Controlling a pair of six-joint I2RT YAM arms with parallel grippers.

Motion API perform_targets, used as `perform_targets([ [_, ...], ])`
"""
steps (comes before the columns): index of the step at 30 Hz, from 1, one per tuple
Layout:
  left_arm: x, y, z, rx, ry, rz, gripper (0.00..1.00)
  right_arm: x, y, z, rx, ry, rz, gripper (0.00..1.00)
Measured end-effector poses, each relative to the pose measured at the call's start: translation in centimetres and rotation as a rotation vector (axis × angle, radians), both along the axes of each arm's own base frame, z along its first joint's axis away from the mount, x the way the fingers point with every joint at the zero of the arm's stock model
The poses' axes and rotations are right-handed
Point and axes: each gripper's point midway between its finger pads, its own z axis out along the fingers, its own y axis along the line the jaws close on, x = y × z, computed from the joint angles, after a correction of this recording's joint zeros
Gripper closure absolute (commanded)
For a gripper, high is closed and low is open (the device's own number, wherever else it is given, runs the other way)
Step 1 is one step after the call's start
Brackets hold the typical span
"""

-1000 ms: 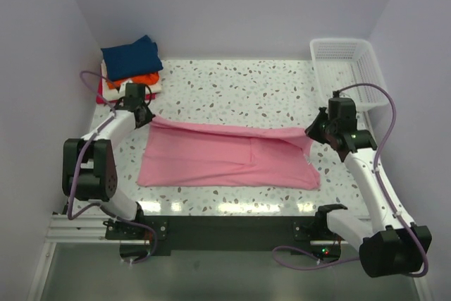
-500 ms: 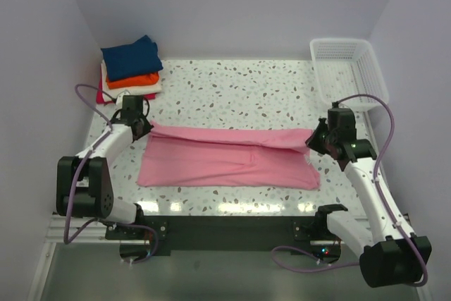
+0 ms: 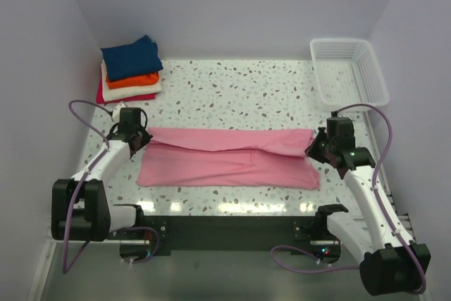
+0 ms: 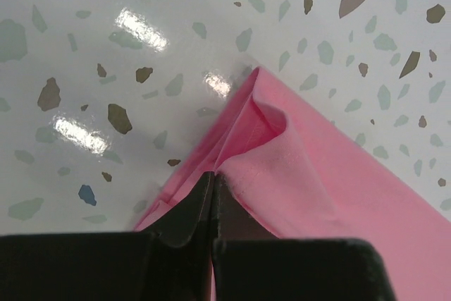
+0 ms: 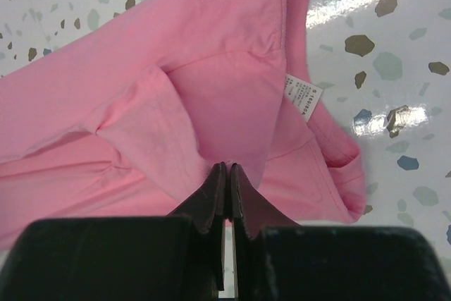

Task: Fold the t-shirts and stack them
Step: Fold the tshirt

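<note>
Pink t-shirt [image 3: 225,163], from above: lies flat across the near middle of the speckled table [image 3: 239,89] as a long band, with its far edge doubled over toward the near edge.
Left gripper [image 3: 139,139], from above: at the band's far left corner, closed on the cloth.
Right gripper [image 3: 313,147], from above: at the band's far right corner, also closed on the cloth.
Stack of folded t-shirts [image 3: 130,68], from above: far left corner, navy on top, well apart from the pink one.
Basket [image 3: 350,68], from above: white mesh, far right corner, clear of the right arm.
Open room, from above: bare table between the band and the far wall. Side walls are close to both arms, and the table's near edge is just beyond the shirt.
Left wrist view: the black jaws meet in a thin line and pinch a raised ridge of pink t-shirt [image 4: 317,188]. Bare table [image 4: 106,47] lies to the left and ahead.
Right wrist view: the jaws are likewise closed and pinch a fold of pink t-shirt [image 5: 176,68] near the collar. A white care label [image 5: 303,100] shows just to the right.
Step in hand, judged: a lengthwise fold, laying the far edge onto the near one.
Doing it well, judged: move both corners together at equal height with the cloth taut between them. Line up the edges before letting go, and stop short of the table's near edge.
</note>
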Motion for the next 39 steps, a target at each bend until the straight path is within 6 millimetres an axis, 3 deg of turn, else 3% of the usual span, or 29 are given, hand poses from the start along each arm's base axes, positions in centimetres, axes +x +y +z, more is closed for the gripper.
perform_targets([
  [12, -1.8, -0.4, -0.2, -0.037, -0.029, 0.022, 1.0, -0.5, 0.2, -0.1, 0.011, 0.007, 0.005, 1.0],
  [27, -2.4, -0.2, 0.1, -0.034, -0.035, 0.036, 0.99, -1.3, -0.2, 0.0, -0.002, 0.012, -0.005, 1.0],
  [28, -2.7, -0.2, -0.2, -0.035, -0.029, 0.038, 0.87, -1.4, -0.2, 0.1, -0.002, 0.011, -0.006, 1.0],
  [30, -3.1, -0.1, -0.5, -0.038, -0.018, 0.048, 0.73, -1.4, -0.2, 0.1, -0.002, 0.007, -0.006, 1.0],
  [31, -3.3, 0.0, -0.7, -0.038, -0.012, 0.057, 0.56, -1.4, -0.2, 0.2, -0.001, 0.007, -0.006, 1.0],
  [34, -3.8, 0.2, -0.5, -0.04, -0.016, 0.082, 0.44, -1.5, -0.2, 0.1, 0.0, 0.009, -0.005, 1.0],
  [39, -3.7, 0.4, 1.2, -0.039, -0.078, 0.099, 0.42, -1.5, -0.1, 0.2, 0.005, 0.009, 0.0, 1.0],
])
